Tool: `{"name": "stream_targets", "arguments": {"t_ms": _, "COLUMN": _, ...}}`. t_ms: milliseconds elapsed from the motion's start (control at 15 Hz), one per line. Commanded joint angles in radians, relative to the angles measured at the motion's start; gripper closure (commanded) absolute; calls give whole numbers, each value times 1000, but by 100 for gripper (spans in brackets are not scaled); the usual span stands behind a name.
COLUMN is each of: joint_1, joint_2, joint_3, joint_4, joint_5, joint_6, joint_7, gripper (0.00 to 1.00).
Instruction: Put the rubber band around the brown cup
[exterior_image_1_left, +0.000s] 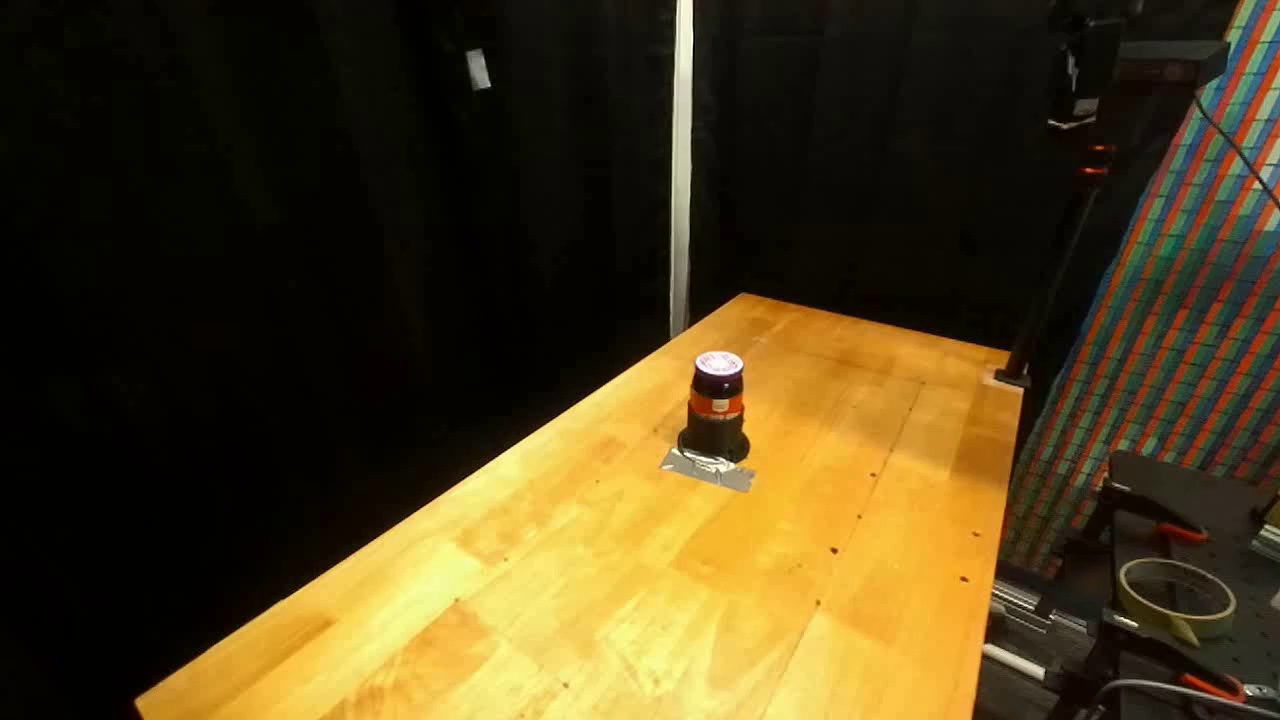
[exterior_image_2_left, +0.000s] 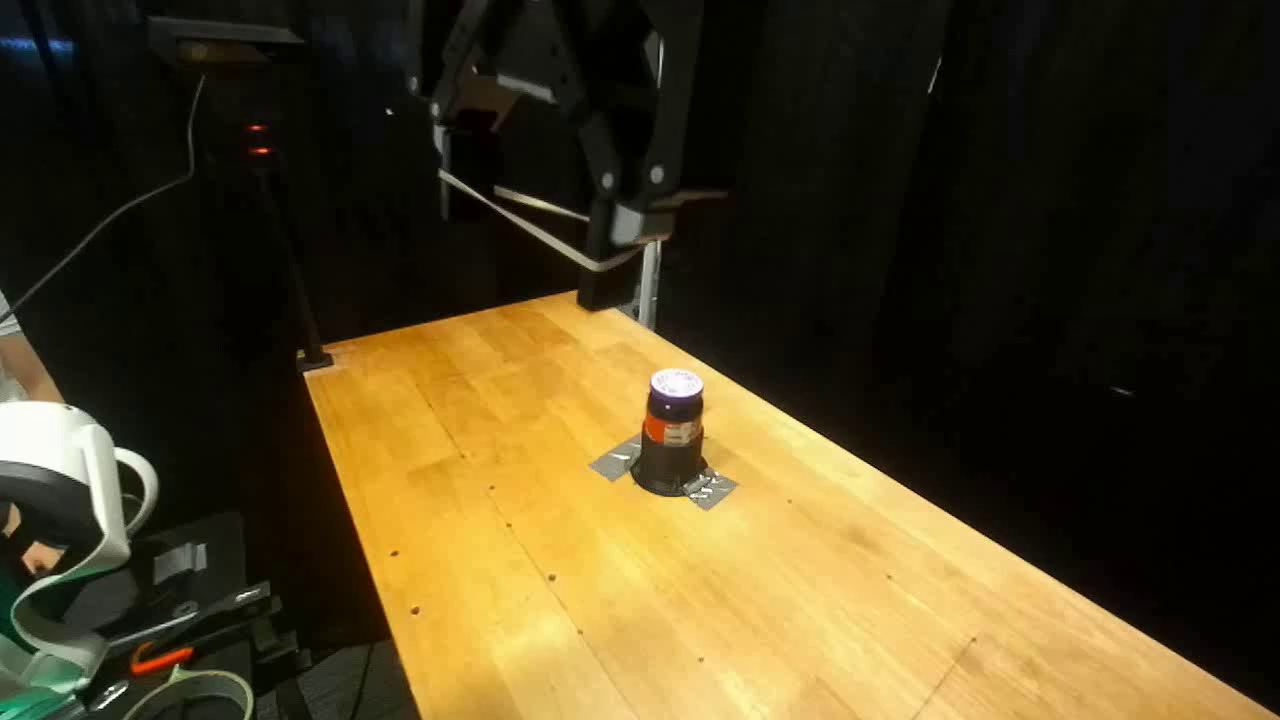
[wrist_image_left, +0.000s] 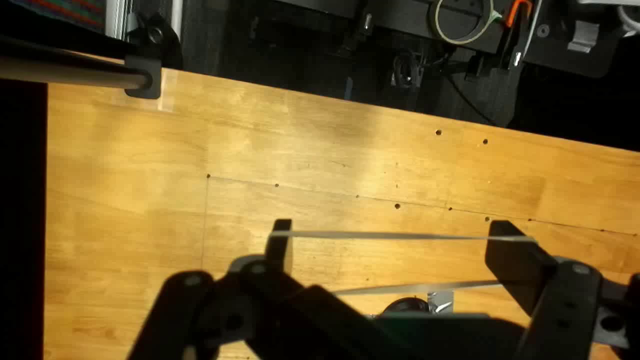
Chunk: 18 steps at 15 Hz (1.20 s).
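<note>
1. Rubber band (wrist_image_left: 390, 235) stretches around both fingers (wrist_image_left: 515, 265) of Robotiq gripper (wrist_image_left: 389, 228); fingers stand spread wide.
2. Brown cup (exterior_image_2_left: 672, 430) stands upright on black base (exterior_image_2_left: 670, 468), silver tape (exterior_image_2_left: 714, 492) at its foot, wooden table (exterior_image_2_left: 820, 600) beneath.
3. Cup sits lower than gripper, well apart from it and the band.

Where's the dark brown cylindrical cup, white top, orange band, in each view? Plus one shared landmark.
In an exterior view: dark brown cup, just right of and below centre.
In an exterior view: dark brown cup, right of centre, lower half.
In the wrist view: only part of its round black base visible, low, right of centre.
Shared landmark: silver-grey tape beside that base.
</note>
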Motion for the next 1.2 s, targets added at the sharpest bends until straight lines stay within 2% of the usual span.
{"name": "stream_targets", "arguments": {"t_ms": 0, "joint_1": -20, "joint_2": 3, "joint_3": 16, "joint_4": 6, "joint_5": 6, "joint_6": -3, "joint_7": -6, "gripper": 0}}
{"name": "stream_targets", "arguments": {"t_ms": 667, "joint_1": -15, "joint_2": 6, "joint_3": 23, "joint_4": 21, "joint_5": 12, "joint_6": -8, "joint_7": 7, "gripper": 0}}
{"name": "stream_targets", "arguments": {"t_ms": 800, "joint_1": 2, "joint_2": 51, "joint_3": 60, "joint_4": 56, "joint_5": 26, "joint_6": -9, "joint_7": 65, "gripper": 0}}
{"name": "stream_targets", "arguments": {"t_ms": 1133, "joint_1": 36, "joint_2": 222, "joint_3": 207, "joint_4": 131, "joint_5": 32, "joint_6": 111, "joint_7": 333, "gripper": 0}}
